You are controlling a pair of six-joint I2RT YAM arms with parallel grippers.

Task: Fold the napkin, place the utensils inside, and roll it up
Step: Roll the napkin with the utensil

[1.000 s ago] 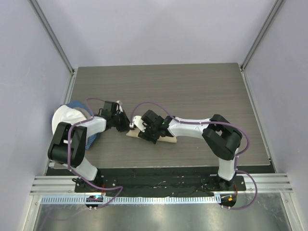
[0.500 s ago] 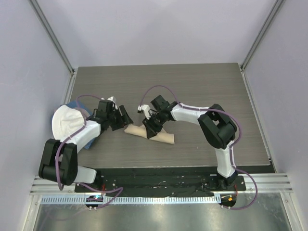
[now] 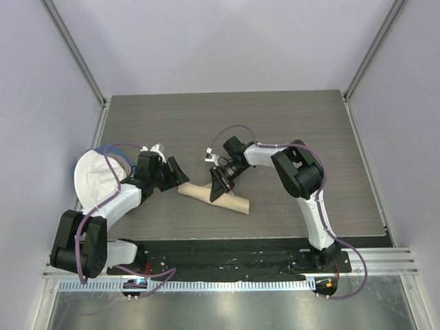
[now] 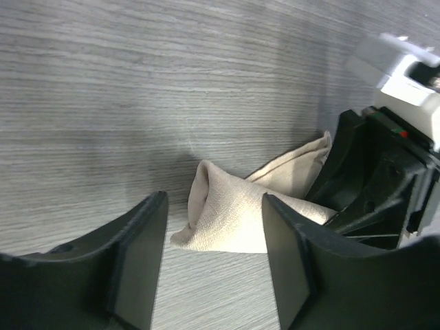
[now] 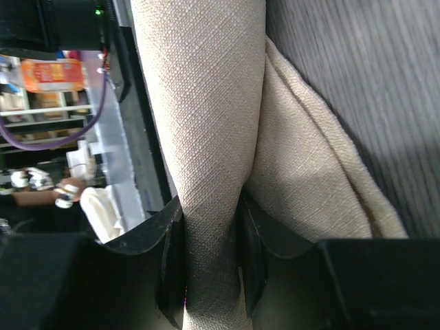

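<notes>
The beige napkin [image 3: 214, 196] lies rolled into a long bundle on the grey table, slanting down to the right. My right gripper [image 3: 219, 186] comes from above and is shut on the roll's middle; in the right wrist view its jaws [image 5: 210, 206] pinch the cloth [image 5: 206, 103] from both sides. My left gripper [image 3: 180, 176] stands open just off the roll's left end. In the left wrist view the roll's end [image 4: 227, 213] lies ahead of the spread fingers [image 4: 137, 261], untouched. The utensils are hidden.
A white rounded object [image 3: 95, 176] rests on a blue cloth [image 3: 105, 147] at the table's left edge, beside my left arm. The black base strip [image 3: 227, 247] runs along the near edge. Grey walls enclose the table.
My left gripper has opened and drawn back left off the roll's end. My right gripper has turned, moved up the roll and shut on it. The roll shifted slightly.
</notes>
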